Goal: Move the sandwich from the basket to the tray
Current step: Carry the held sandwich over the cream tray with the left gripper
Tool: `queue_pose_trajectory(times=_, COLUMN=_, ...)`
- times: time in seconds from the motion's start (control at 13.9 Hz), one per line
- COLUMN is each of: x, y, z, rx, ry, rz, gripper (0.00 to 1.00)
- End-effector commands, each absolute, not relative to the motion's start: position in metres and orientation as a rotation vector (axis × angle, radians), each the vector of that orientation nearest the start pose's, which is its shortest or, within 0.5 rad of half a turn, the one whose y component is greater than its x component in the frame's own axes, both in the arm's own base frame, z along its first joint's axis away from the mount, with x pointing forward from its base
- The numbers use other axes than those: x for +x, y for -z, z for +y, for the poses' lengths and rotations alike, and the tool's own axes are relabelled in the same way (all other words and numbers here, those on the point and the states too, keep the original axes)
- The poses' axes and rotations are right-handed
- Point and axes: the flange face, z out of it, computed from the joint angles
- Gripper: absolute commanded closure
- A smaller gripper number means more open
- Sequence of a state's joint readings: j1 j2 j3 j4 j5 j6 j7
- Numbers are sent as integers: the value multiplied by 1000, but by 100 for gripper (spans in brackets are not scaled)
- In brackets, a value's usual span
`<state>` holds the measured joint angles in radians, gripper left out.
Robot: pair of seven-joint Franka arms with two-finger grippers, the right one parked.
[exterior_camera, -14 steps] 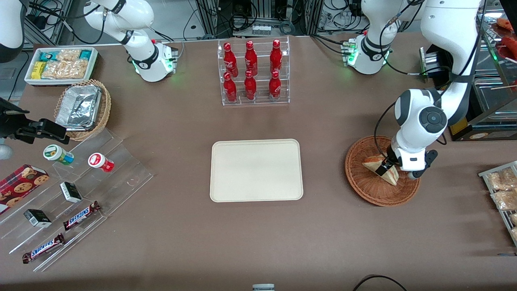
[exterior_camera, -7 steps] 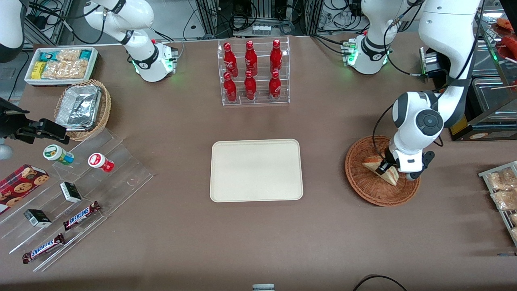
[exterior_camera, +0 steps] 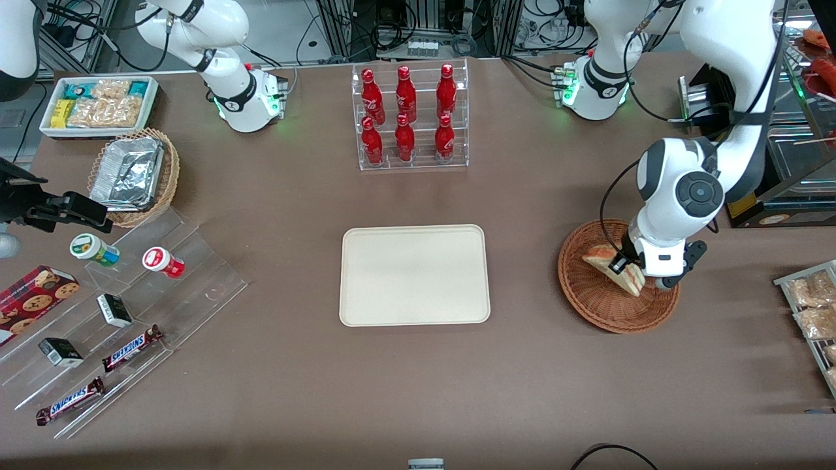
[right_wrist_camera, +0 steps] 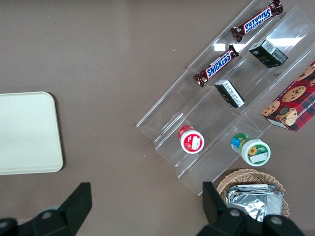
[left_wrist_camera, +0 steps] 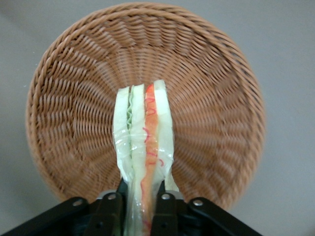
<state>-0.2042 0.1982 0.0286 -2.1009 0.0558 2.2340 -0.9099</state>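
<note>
The sandwich is a wrapped wedge of white bread with red, orange and green layers. My left gripper is shut on it, one black finger pressed on each bread face. It hangs lifted a little above the reddish-brown wicker basket, whose woven floor shows beneath it. The cream tray lies flat at the table's middle, well apart from the basket toward the parked arm's end, and its corner shows in the right wrist view.
A clear rack of red bottles stands farther from the front camera than the tray. Bagged pastries on a wire rack lie at the working arm's end. A clear stepped stand with snacks and a foil-tray basket sit at the parked arm's end.
The gripper has risen slightly with the sandwich held in it, lifting the wedge off the basket floor. Nothing else has moved.
</note>
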Motion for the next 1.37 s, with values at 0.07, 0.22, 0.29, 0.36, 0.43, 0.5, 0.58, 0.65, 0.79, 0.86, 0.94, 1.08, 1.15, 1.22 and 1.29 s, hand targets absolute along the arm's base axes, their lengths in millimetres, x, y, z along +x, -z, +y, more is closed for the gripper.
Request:
queue_pose_trajectory(times=0.07, x=571, y=-392, z=-171, rx=-2927, ry=-91, rz=-836, gripper=100)
queue_pose_trajectory(times=0.22, x=567, y=-396, z=-221, rx=-2982, ry=-76, rz=-743, gripper=100)
queue_pose_trajectory(times=0.29, x=564, y=-396, z=-246, rx=-3010, ry=-77, rz=-680, gripper=100)
queue_pose_trajectory(times=0.36, x=562, y=-394, z=-266, rx=-3028, ry=-76, rz=-626, gripper=100)
queue_pose_trajectory(times=0.43, x=560, y=-392, z=-290, rx=-3039, ry=-54, rz=-545, gripper=100)
queue_pose_trajectory(times=0.5, x=557, y=-390, z=-312, rx=-3050, ry=-43, rz=-477, gripper=100)
queue_pose_trajectory(times=0.58, x=552, y=-381, z=-341, rx=-3053, ry=-33, rz=-421, gripper=100)
queue_pose_trajectory(times=0.65, x=551, y=-372, z=-369, rx=-3053, ry=-15, rz=-386, gripper=100)
queue_pose_trajectory(times=0.79, x=550, y=-351, z=-415, rx=-3056, ry=1, rz=-382, gripper=100)
queue_pose_trajectory(times=0.86, x=550, y=-343, z=-436, rx=-3055, ry=24, rz=-381, gripper=100)
queue_pose_trajectory(times=0.94, x=546, y=-335, z=-454, rx=-3051, ry=44, rz=-370, gripper=100)
queue_pose_trajectory(times=1.08, x=541, y=-322, z=-484, rx=-3073, ry=58, rz=-351, gripper=100)
queue_pose_trajectory(times=1.15, x=535, y=-314, z=-498, rx=-3095, ry=66, rz=-324, gripper=100)
queue_pose_trajectory(times=1.22, x=528, y=-310, z=-512, rx=-3129, ry=94, rz=-288, gripper=100)
queue_pose_trajectory(times=1.29, x=523, y=-304, z=-522, rx=-3152, ry=112, rz=-254, gripper=100)
